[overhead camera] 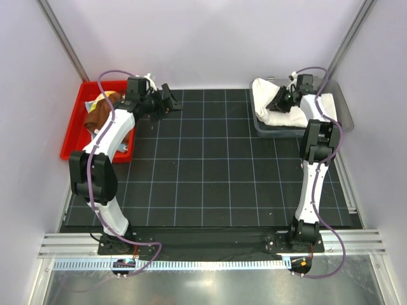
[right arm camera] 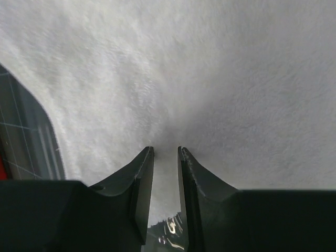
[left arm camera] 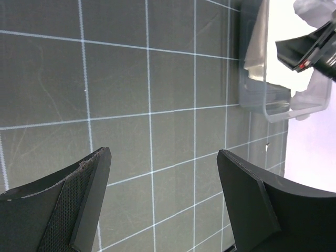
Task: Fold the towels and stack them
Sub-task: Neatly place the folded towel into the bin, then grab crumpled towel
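Observation:
The large white towel [overhead camera: 273, 115] lies bunched in the clear tray [overhead camera: 344, 105] at the back right. My right gripper [overhead camera: 280, 98] is down on it; in the right wrist view its jaws [right arm camera: 165, 150] stand nearly together, pinching the white towel [right arm camera: 210, 63]. The rust-brown towel [overhead camera: 98, 115] lies crumpled in the red bin [overhead camera: 72, 130] at the back left, with a bit of the yellow towel [overhead camera: 110, 96] behind it. The light blue towel is mostly hidden. My left gripper [overhead camera: 167, 100] hovers open and empty over the black mat [left arm camera: 163, 153], just right of the red bin.
The black gridded mat [overhead camera: 203, 171] covers the table between the bin and the tray. The clear tray's corner [left arm camera: 262, 100] and the white towel [left arm camera: 311, 11] show in the left wrist view. Pale walls and metal posts close in the back and sides.

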Controlling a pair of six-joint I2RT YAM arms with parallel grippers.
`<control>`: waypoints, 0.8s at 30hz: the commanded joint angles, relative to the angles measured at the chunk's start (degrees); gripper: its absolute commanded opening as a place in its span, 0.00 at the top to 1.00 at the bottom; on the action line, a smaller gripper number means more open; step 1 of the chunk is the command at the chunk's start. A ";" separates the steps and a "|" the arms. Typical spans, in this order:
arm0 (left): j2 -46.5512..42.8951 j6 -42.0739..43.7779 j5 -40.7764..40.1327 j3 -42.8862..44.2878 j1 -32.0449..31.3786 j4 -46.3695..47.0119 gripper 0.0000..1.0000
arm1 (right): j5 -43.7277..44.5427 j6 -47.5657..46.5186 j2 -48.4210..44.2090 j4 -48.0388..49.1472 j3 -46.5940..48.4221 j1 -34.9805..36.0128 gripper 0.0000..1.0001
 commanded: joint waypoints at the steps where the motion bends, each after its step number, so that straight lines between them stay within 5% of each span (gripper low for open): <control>1: 0.29 2.06 -1.87 3.16 1.13 -0.82 0.14 | -2.65 -3.44 0.31 -5.68 2.18 0.41 0.67; 15: 2.21 13.57 -29.63 17.05 12.55 -16.73 0.12 | 2.01 -8.91 -4.34 -14.92 2.00 0.41 0.66; 21: 8.62 15.25 -37.56 19.78 17.39 -20.87 0.15 | 2.01 -2.75 -10.22 -6.14 2.61 1.11 0.49; 24: 11.18 18.05 -38.78 20.47 18.10 -19.47 0.18 | 3.05 -3.01 -14.44 -4.20 2.35 3.21 0.28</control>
